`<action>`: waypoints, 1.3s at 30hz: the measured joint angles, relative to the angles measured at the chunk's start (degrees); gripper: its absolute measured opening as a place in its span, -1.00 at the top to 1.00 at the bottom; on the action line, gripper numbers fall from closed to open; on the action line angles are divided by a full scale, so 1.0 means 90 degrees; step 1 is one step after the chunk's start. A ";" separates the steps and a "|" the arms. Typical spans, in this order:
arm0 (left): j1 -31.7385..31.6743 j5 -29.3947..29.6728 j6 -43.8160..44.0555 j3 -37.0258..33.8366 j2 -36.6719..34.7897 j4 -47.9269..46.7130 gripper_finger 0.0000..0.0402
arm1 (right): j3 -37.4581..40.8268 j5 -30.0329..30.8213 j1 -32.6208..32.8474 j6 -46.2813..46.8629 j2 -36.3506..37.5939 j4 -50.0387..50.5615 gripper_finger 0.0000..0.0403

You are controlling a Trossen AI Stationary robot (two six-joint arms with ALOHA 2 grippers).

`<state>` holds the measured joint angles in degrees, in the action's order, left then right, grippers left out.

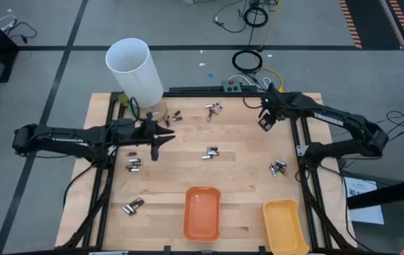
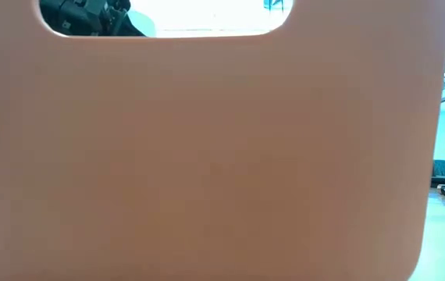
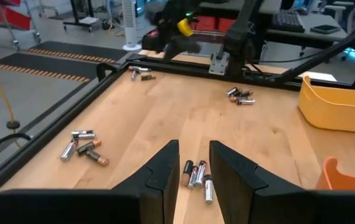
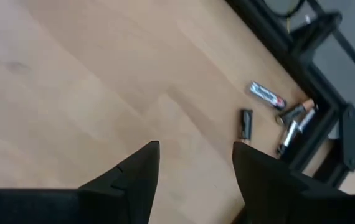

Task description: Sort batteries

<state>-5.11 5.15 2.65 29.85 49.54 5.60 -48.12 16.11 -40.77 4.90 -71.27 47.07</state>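
Small batteries lie flat on the wooden table in scattered clusters: one at the middle [image 1: 210,152], others near the far edge [image 1: 214,108], the left side [image 1: 134,164] and the right side [image 1: 279,168]. My left gripper [image 1: 155,142] hovers open left of the middle cluster. In the left wrist view, four batteries [image 3: 197,177] show ahead, between its fingers [image 3: 194,171]. My right gripper [image 1: 266,119] hangs open over the far right of the table. Its wrist view shows the open fingers [image 4: 193,165] and a few batteries [image 4: 289,115] by the black frame.
An orange tray [image 1: 202,212] and a yellow tray [image 1: 285,227] stand at the near edge. A tall white tube [image 1: 135,69] stands at the far left corner. The orange tray's wall [image 2: 207,156] fills the low view. A black frame [image 1: 188,91] runs along the table's far edge.
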 joint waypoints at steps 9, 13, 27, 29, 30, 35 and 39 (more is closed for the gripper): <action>0.0030 -0.0012 -0.0012 0.0002 0.0000 0.0000 0.52 | 0.0000 -0.0475 -0.0908 -0.0174 -0.0669 -0.0153 0.02; 0.0030 -0.0015 -0.0012 0.0002 0.0000 -0.0001 0.52 | 0.0000 -0.0503 -0.1233 -0.0174 -0.0838 -0.0229 0.02; 0.0030 -0.0017 -0.0004 0.0005 0.0000 0.0034 0.52 | -0.0565 -0.0626 -0.1782 -0.0324 -0.1762 -0.0212 0.02; 0.0030 -0.0017 -0.0004 0.0005 0.0000 0.0037 0.52 | -0.0622 -0.0628 -0.1831 -0.0487 -0.1905 -0.0147 0.02; 0.0030 -0.0017 -0.0004 0.0005 0.0000 0.0035 0.52 | -0.0631 -0.0628 -0.1847 -0.0593 -0.1940 -0.0141 0.02; 0.0030 -0.0017 -0.0040 0.0005 0.0000 0.0039 0.52 | -0.0644 -0.0642 -0.1838 -0.1038 -0.1942 -0.0034 0.02; 0.0030 -0.0017 -0.0055 0.0005 0.0000 0.0039 0.52 | -0.0644 -0.0641 -0.1831 -0.1195 -0.1928 0.0129 0.02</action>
<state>-4.84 4.99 2.15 29.89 49.54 5.96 -53.91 10.35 -57.25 -5.86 -88.62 48.23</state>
